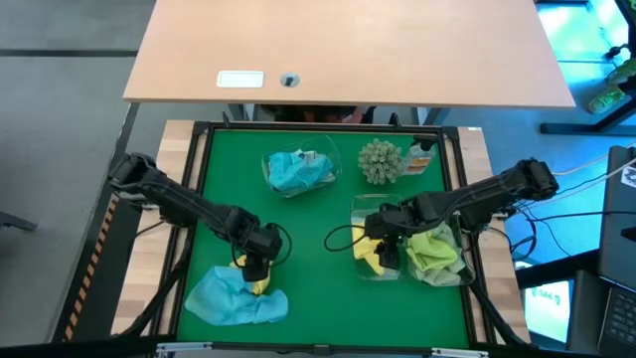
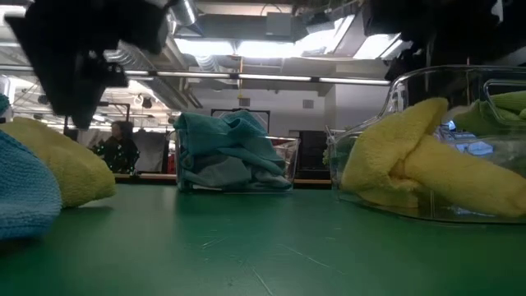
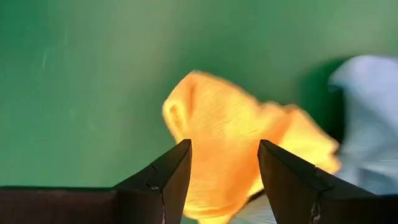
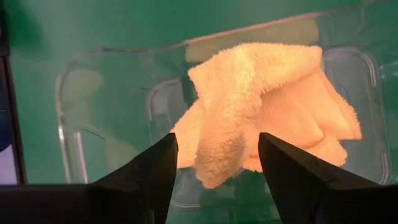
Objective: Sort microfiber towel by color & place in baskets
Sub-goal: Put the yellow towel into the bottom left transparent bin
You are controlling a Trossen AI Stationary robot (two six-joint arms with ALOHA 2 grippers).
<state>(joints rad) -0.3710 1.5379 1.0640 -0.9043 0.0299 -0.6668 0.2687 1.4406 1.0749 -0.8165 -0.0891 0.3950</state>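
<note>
My left gripper [image 1: 254, 265] [image 3: 224, 146] is open and hangs just above a crumpled yellow towel [image 1: 257, 284] [image 3: 230, 155] [image 2: 57, 164]. That towel lies on the green mat against a light blue towel [image 1: 234, 298] [image 2: 20, 193]. My right gripper [image 1: 382, 242] [image 4: 217, 140] is open above a folded yellow towel [image 4: 261, 106] [image 2: 427, 160] lying in a clear basket [image 4: 68, 99] [image 1: 360, 270]. The basket beside it [image 1: 465, 276] holds a lime green towel [image 1: 437, 254]. A far basket [image 1: 333, 159] [image 2: 289, 156] holds blue towels [image 1: 296, 171] [image 2: 226, 148].
A spiky grey-green ball [image 1: 380, 161] and a small orange-capped bottle [image 1: 421, 157] stand at the mat's far side, between the far basket and the right-hand baskets. Bare green mat [image 1: 318, 288] lies in the middle and near the near edge.
</note>
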